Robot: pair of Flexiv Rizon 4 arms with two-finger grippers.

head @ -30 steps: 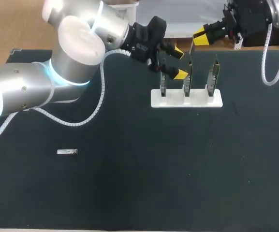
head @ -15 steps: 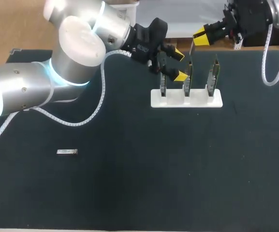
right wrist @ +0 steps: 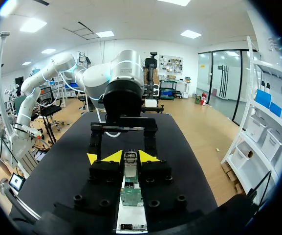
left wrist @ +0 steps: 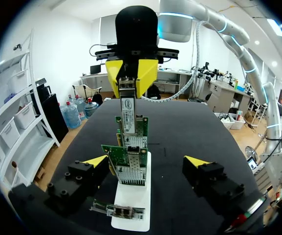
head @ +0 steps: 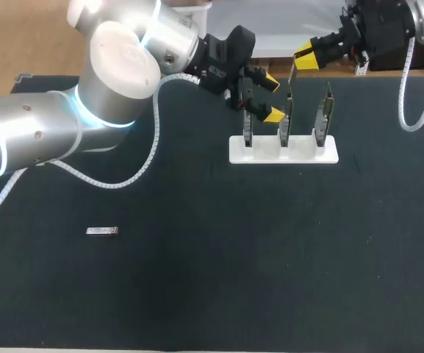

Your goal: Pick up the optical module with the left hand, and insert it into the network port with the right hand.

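My right claw (head: 308,57) is pinched on the module (head: 292,73), which hangs down from its yellow tips above the middle card (head: 286,121), apart from it. My left claw (head: 272,97) stands wide and holds nothing, one finger on either side of the row of cards near the left-end card (head: 248,129). In its wrist view the cards run away between its fingers. All three cards stand upright in a white stand (head: 300,153), and I take the metal cage (left wrist: 131,175) on each card to be its port. The worry is the descent. If the module comes down a little off line or tilted, I'd expect it to catch the cage lip, lean the card in its slot, or twist in the tips, since they grip only its upper end. I can't tell from here how square it sits to the opening. The left fingers stand just beside the cards, so a small sideways drift could knock one, and the two claws are near enough to meet over the stand. A second module (head: 102,231) lies flat on the table (head: 270,257), well apart to the left and in nobody's way.
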